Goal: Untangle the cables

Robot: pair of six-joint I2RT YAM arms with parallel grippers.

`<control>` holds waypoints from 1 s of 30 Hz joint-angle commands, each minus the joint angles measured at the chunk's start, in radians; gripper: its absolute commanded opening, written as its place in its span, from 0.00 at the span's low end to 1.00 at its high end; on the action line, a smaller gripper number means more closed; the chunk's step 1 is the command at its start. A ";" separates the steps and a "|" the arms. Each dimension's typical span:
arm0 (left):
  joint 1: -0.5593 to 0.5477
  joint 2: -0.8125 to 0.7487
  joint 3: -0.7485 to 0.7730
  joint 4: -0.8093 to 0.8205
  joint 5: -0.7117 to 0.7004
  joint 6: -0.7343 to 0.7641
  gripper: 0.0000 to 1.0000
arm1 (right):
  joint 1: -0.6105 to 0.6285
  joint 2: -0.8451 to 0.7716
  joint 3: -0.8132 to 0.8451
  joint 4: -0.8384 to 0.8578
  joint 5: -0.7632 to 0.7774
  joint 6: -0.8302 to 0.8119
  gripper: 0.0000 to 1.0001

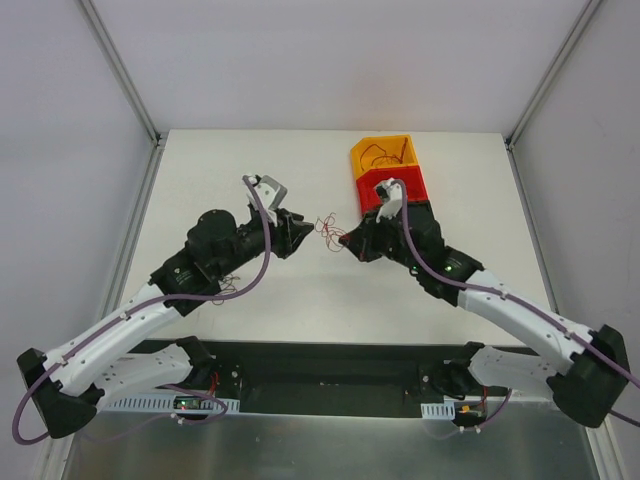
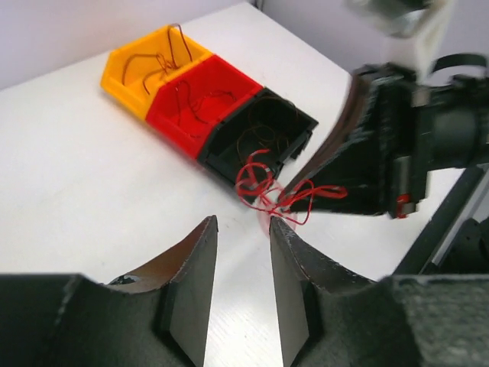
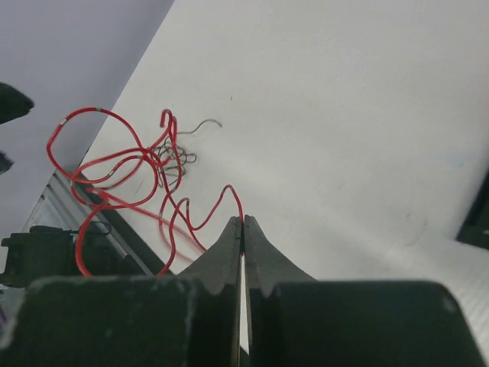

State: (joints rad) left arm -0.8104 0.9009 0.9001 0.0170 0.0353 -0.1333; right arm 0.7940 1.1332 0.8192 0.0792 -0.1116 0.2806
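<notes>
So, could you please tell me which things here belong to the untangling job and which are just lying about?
Job: red cable tangle, pinched in the shut right gripper; open left gripper; dark loose wires on the table; yellow bin, red bin and black bin holding further wires.
Not the job: purple arm cables.

Cables [image 1: 327, 230] left of bins [image 1: 418, 186]

From above, the red cables [image 1: 326, 229] are a tiny scribble, too small to count. The right arm [image 1: 500, 300] covers the black bin [image 2: 221, 157] there. From the left wrist, that bin's wires [image 2: 263, 134] are too dark to tell apart. The right gripper [image 2: 294, 195] looks blurry, with its top cut off. From the right wrist, one red loop goes behind the gripper.
</notes>
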 commanded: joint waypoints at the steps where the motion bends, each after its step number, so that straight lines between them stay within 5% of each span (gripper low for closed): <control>1: 0.000 -0.062 -0.003 0.028 -0.115 0.020 0.34 | -0.004 -0.144 0.080 -0.150 0.153 -0.207 0.00; 8: 0.001 -0.025 0.031 0.031 0.121 0.046 0.71 | -0.009 -0.231 0.080 -0.168 -0.008 -0.346 0.00; 9: -0.001 -0.016 0.039 0.029 0.164 0.043 0.86 | -0.012 -0.245 0.077 -0.168 -0.011 -0.357 0.01; 11: -0.001 -0.004 0.048 0.034 0.240 0.028 0.94 | -0.012 -0.259 0.072 -0.174 -0.008 -0.368 0.00; 13: -0.001 0.003 0.049 0.044 0.291 0.009 0.95 | -0.012 -0.266 0.072 -0.190 0.001 -0.374 0.00; 17: 0.001 0.001 0.056 0.052 0.341 0.000 0.72 | -0.010 -0.286 0.072 -0.216 0.024 -0.385 0.00; 20: 0.001 -0.022 0.045 0.060 0.313 0.003 0.68 | -0.010 -0.302 0.069 -0.239 0.055 -0.394 0.00; 24: 0.001 -0.062 0.023 0.060 0.203 0.003 0.91 | -0.012 -0.320 0.066 -0.259 0.105 -0.396 0.00; 30: 0.001 -0.027 0.059 0.041 0.297 -0.006 0.93 | -0.012 -0.309 0.072 -0.254 0.105 -0.391 0.00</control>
State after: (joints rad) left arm -0.8101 0.8467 0.9096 0.0341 0.2745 -0.1268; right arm 0.7868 0.8291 0.8749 -0.1860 -0.0319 -0.0963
